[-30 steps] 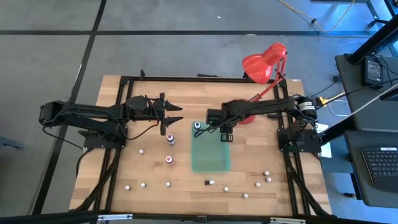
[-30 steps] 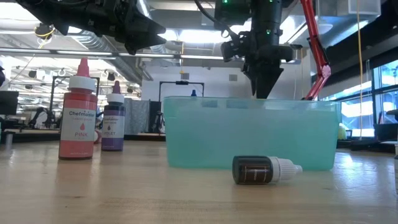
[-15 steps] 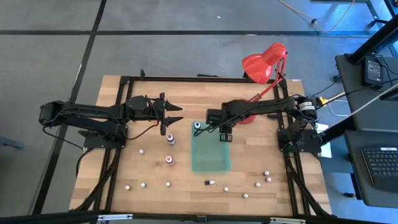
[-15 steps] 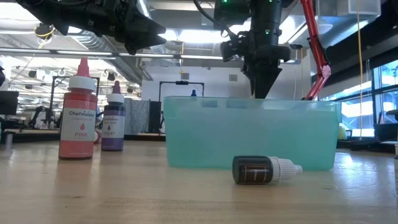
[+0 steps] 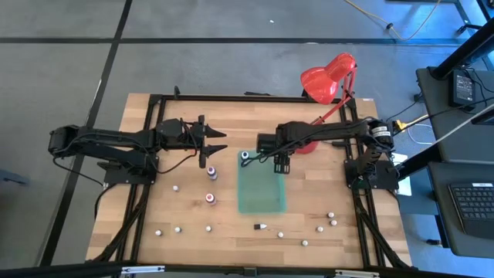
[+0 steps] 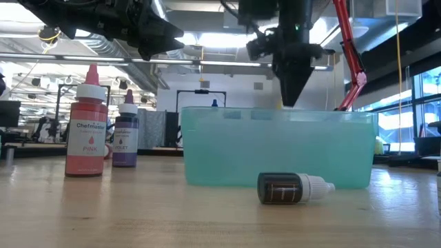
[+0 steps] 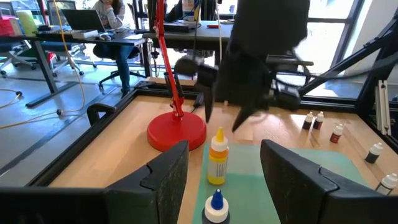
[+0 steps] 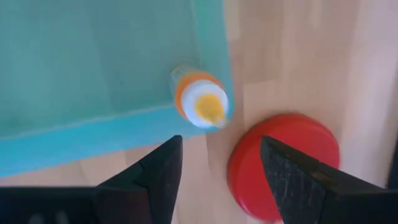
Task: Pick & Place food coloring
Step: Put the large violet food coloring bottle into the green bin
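Above the far right corner of the green tray [image 5: 261,191] hangs the right gripper [image 5: 281,166], pointing down, its fingers [image 8: 292,180] apart with nothing between them. Directly beneath it, inside that corner, a yellow-orange bottle [image 8: 200,99] stands upright against the tray wall, clear of the fingers. A second bottle with a blue top [image 7: 216,206] stands in the tray's far left corner. The red lamp base [image 8: 285,163] sits on the wood just outside the tray, next to the yellow-orange bottle, and the lamp's arm and shade [image 5: 327,79] reach past the table's far edge.

The left gripper [image 5: 219,142] waits above the table to the left of the tray, fingers [image 7: 165,177] parted and empty. Near it two bottles stand upright: a violet bottle [image 6: 125,132] farther back and a pink bottle [image 6: 87,125] closer to the front. A dark bottle [image 6: 292,187] with a pale cap lies on its side in front of the tray, well apart from both grippers.

Many bottles are thus countable: two in the tray, the rest outside. About nine small dark bottles with white caps stand scattered across the front half of the table.

The surface is a pale wooden tabletop [image 5: 185,208] edged by a black frame. Beyond it lie a grey floor, desks and chairs, and a seated person [image 7: 114,14] in the background.
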### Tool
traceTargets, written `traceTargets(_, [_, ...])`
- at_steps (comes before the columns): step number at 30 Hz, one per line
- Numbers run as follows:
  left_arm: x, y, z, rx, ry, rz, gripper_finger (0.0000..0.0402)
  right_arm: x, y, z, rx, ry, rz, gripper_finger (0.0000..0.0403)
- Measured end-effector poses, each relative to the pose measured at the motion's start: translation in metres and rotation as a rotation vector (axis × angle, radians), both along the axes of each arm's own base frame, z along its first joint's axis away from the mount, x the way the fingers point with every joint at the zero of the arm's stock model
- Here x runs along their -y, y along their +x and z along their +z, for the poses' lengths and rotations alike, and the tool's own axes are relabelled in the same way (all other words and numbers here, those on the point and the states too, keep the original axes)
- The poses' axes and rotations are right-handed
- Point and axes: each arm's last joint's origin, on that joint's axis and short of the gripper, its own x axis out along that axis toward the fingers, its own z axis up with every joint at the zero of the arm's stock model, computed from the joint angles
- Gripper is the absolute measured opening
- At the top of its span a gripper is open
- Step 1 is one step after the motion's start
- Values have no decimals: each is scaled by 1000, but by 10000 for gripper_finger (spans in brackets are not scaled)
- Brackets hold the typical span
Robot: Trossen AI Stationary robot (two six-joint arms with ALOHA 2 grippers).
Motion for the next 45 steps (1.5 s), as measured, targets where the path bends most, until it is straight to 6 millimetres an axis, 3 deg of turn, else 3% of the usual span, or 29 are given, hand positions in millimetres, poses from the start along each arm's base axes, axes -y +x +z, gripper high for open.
traceTargets(8, [0,0,0,2,0,0,192,-24,-18,40,67,1,28,218])
traceTargets(15, [0,0,0,3,0,0,195,-59,-72,51,382,36,55,218])
traceTargets(21, [0,0,0,3,-3,-5,194,-76,-110,36,668,12,75,218])
traceTargets(30, [0,0,-1,-9,-3,-4,195,-84,-135,-13,878,34,223,218])
traceTargets(36, [-1,-1,-7,-78,26,8,192,-80,-148,-25,900,35,227,218])
traceTargets(45, [-2,-4,-15,-164,20,56,196,-78,-151,-31,892,31,229,218])
